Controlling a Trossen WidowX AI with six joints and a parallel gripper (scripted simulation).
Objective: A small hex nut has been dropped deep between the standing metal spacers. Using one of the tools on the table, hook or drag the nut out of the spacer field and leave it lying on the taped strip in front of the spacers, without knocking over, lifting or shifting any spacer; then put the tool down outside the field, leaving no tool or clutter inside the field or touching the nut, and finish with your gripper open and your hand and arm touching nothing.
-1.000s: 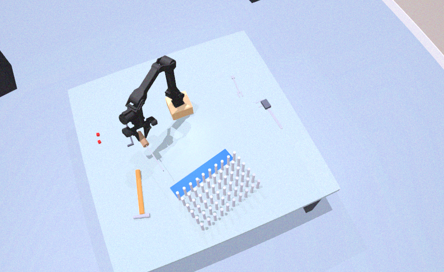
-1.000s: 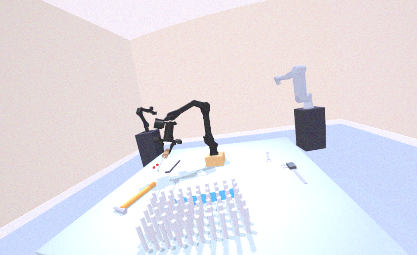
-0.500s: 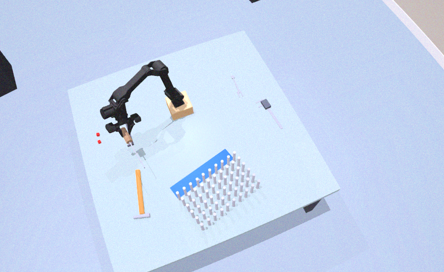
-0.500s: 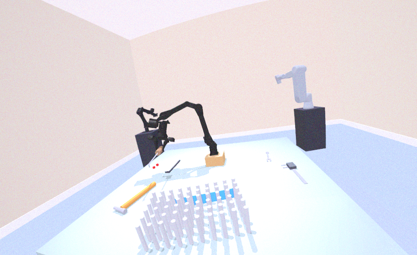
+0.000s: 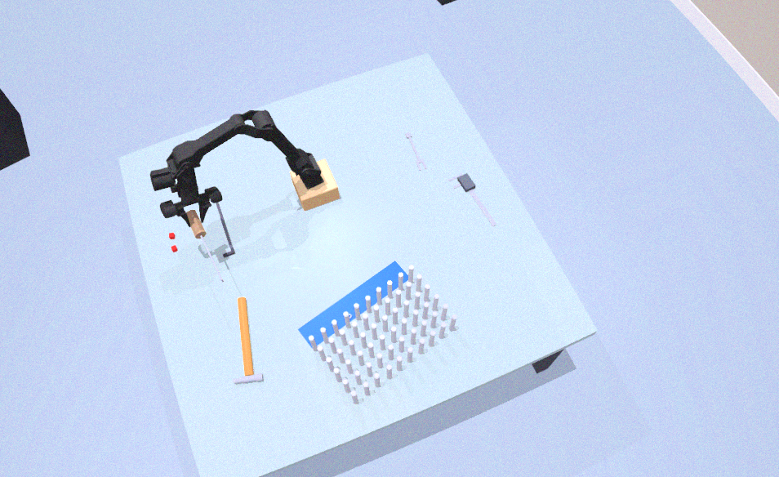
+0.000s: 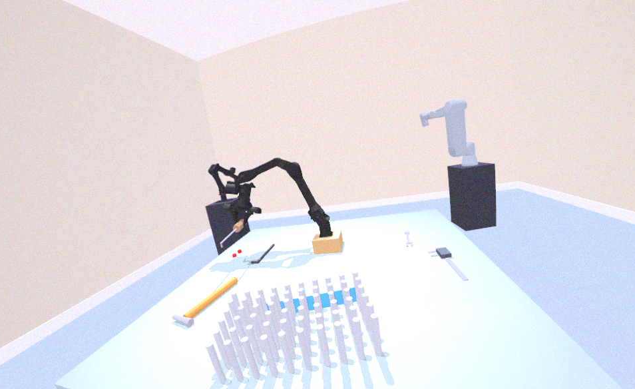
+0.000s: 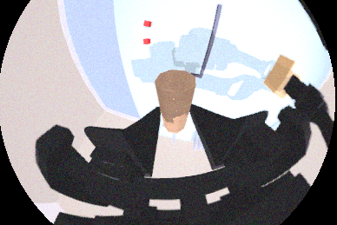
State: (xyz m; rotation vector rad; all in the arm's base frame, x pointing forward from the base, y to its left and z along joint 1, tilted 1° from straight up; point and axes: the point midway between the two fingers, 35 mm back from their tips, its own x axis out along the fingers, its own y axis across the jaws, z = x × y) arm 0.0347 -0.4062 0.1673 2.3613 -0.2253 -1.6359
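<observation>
My gripper (image 5: pixel 197 220) (image 6: pixel 241 222) (image 7: pixel 175 108) is shut on the wooden handle (image 5: pixel 197 226) (image 6: pixel 237 226) (image 7: pixel 175 90) of a tool with a thin pale rod. It holds the tool tilted in the air at the table's left side, away from the spacers. The rod's small tip shows faintly. The metal spacers (image 5: pixel 411 274) (image 6: pixel 377 337) stand upright in rows. A small pale ring, apparently the nut (image 5: pixel 349 316), shows on the blue taped strip (image 5: pixel 383 277) (image 6: pixel 325 300), at its edge by the front spacers. The nut cannot be made out in the other views.
A black hex key (image 5: pixel 224 228) (image 6: pixel 264 254) (image 7: pixel 211 43) lies below and beside the gripper. Two red cubes (image 5: pixel 171 236) (image 7: pixel 148 23) lie left. A hammer (image 5: pixel 245 335) (image 6: pixel 211 296) lies left of the spacers. A wrench (image 5: pixel 416 153) and caliper (image 5: pixel 466 181) lie right of the arm's base.
</observation>
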